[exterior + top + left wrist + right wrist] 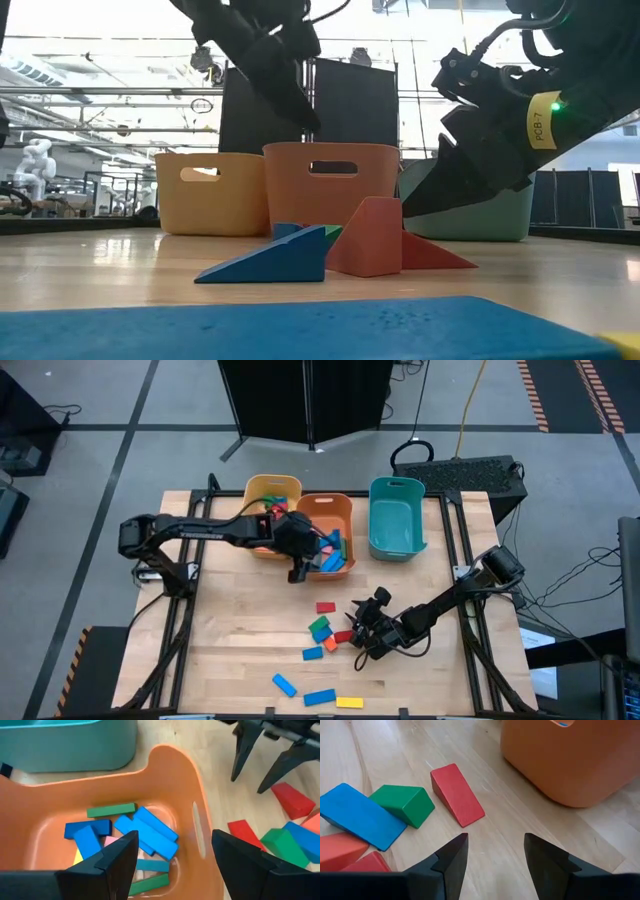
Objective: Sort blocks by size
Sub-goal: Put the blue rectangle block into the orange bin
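On a wooden table [240,650], with the orange bin [325,510] as the marker, loose blocks lie nearest the front edge: a yellow bar [349,702] and a blue bar [319,697] lie with their long axes along the table's front edge, and another blue bar [284,684] lies slanted beside them. Closer to the bin, a cluster of red, green and blue blocks [325,632] sits in front of it, with a red wedge [456,794] apart on the bin's side of the cluster, its long axis roughly parallel to the bin's front. The right arm reaches in low from the table's right side, its right gripper [362,624] just beside the cluster; the fingers [451,857] stand apart over bare wood, holding nothing. Farther back, the left arm stretches from the table's left side across the yellow bin [270,490]; the left gripper [297,565] hangs over the orange bin's front edge, fingers [112,857] spread and empty, above blue and green bars [145,837] piled inside at mixed angles. The teal bin [396,515] stands to the orange bin's right.
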{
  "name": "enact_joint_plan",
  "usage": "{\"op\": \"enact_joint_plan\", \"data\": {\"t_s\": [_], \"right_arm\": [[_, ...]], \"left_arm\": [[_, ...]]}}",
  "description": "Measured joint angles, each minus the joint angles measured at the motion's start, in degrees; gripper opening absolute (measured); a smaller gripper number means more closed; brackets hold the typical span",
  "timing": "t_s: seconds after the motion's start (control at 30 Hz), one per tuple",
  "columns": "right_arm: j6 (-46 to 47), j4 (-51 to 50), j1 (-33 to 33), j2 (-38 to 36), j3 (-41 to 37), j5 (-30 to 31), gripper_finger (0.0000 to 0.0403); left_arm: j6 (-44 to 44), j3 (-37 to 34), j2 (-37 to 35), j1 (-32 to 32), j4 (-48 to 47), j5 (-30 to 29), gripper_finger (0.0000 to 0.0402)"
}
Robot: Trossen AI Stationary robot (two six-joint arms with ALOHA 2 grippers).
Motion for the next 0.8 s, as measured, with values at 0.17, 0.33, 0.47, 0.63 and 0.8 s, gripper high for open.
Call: {"op": "enact_joint_plan", "data": {"t_s": [0.17,0.33,0.47,0.63,0.8], "right_arm": [[-0.01,-0.09,0.00,0.00,0.01,0.00,0.0180],[-0.05,-0.37,0.00,0.00,0.01,0.00,0.0180],[-0.12,-0.37,0.00,0.00,0.01,0.00,0.0180],[-0.10,-0.32,-0.02,0.00,0.01,-0.04,0.0180],[-0.06,-0.03,-0.02,0.00,0.01,-0.07,0.0180]], "left_arm": [[-1.72,0.02,-3.45,-2.61,-2.92,-0.29,0.0253],[-3.49,0.04,-6.24,-8.91,-6.07,2.28,0.0253],[-3.82,-0.26,-5.74,-15.23,-5.54,3.32,0.0253],[-5.33,-2.06,-2.18,-20.13,-3.73,-1.47,0.0253],[-5.00,-4.86,1.20,-19.94,0.00,-5.63,0.0253]]}}
